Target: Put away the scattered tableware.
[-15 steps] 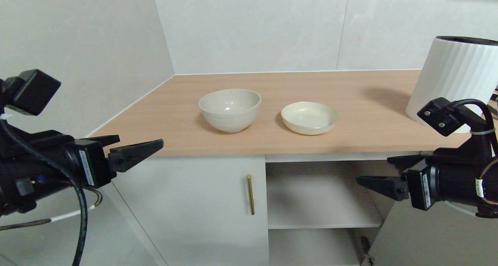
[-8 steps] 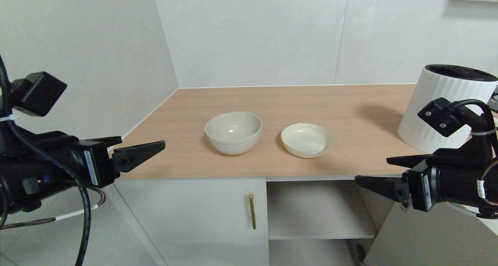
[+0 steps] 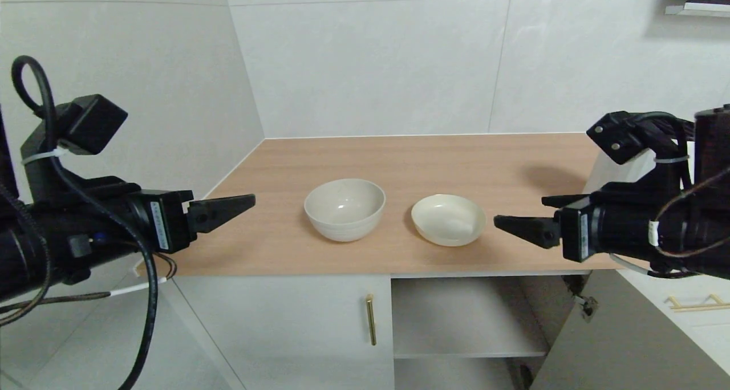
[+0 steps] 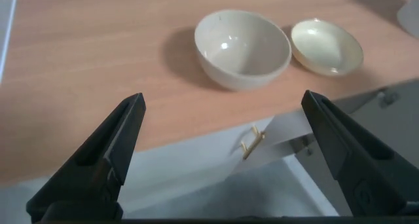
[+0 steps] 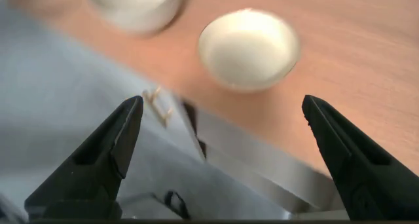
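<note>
Status: nothing is getting put away yet (judging from the layout only). Left pincer (image 4: 222, 99) is hanging off the left end of the bench (image 3: 399, 156), released and wide, carrying nothing. Deep bowl (image 3: 344, 208) is sitting upright on the bench near the front edge, left of centre. Shallow dish (image 3: 448, 220) is sitting just beside it on the right, not touching. Right pincer (image 3: 520, 211) is hovering near the dish's right side at about rim level, also released, gripping nothing. So both pieces are waiting: two grasps and two transfers, all left to do.

Surroundings: under the bench, a closed cupboard front with a brass handle (image 3: 370, 320) is sitting below the bowl. An open compartment (image 3: 462, 316) with a shelf is showing below the dish, and I'm reading that as the likely destination. Its door (image 3: 604, 344) is hanging open under the right arm. I'm flagging it as the one obstruction: that arm is probably needing to drop past it to reach the shelf. Nothing is lying between either pincer and its nearest piece.
</note>
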{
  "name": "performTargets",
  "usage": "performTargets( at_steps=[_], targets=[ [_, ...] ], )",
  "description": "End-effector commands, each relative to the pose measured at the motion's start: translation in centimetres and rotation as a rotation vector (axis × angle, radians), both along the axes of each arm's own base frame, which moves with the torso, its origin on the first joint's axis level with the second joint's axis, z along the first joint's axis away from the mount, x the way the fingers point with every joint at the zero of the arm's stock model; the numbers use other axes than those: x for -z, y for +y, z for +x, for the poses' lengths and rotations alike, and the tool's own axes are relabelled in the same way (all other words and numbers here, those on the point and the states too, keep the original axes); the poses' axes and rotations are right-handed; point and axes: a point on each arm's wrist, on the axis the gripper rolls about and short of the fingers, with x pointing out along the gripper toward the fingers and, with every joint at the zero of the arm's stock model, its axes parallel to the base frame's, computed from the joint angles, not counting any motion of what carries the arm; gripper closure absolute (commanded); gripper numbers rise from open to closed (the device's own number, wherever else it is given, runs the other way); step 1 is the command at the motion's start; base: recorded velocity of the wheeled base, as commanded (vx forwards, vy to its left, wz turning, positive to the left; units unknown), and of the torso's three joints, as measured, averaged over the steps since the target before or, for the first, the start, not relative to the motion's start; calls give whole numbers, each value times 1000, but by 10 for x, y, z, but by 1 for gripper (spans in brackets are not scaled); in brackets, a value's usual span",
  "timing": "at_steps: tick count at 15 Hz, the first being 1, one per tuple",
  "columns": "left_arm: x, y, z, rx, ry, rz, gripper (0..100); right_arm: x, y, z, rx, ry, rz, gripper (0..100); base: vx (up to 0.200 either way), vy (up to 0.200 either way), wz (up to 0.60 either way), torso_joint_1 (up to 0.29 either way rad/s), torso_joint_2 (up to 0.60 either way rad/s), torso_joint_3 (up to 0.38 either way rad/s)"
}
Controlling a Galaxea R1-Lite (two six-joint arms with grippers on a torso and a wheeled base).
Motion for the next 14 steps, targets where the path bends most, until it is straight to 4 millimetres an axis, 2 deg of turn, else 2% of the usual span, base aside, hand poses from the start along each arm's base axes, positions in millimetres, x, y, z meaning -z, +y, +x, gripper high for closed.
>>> performTargets(
  at_steps=[1,3,6,7,11,12,14],
  targets=[
    [3,-8,26,-9,43,-11,0,4,17,32,87,58,51,0,0,0,0,0,0,0],
    [-3,-17,57,-58,91,-91,0,5,31,58,158,102,111,0,0,0,0,0,0,0],
    [-7,-26,92,-170,296,-162,0,19,36,67,228,195,123,0,0,0,0,0,0,0],
    [-7,-28,98,-188,349,-168,0,23,37,69,238,215,137,0,0,0,0,0,0,0],
    [22,-40,131,-234,461,-171,0,44,42,82,315,244,80,0,0,0,0,0,0,0],
    [26,-46,135,-245,462,-164,0,45,43,84,343,234,70,0,0,0,0,0,0,0],
    [49,-63,154,-353,463,-76,0,44,43,85,370,223,66,0,0,0,0,0,0,0]
  ],
)
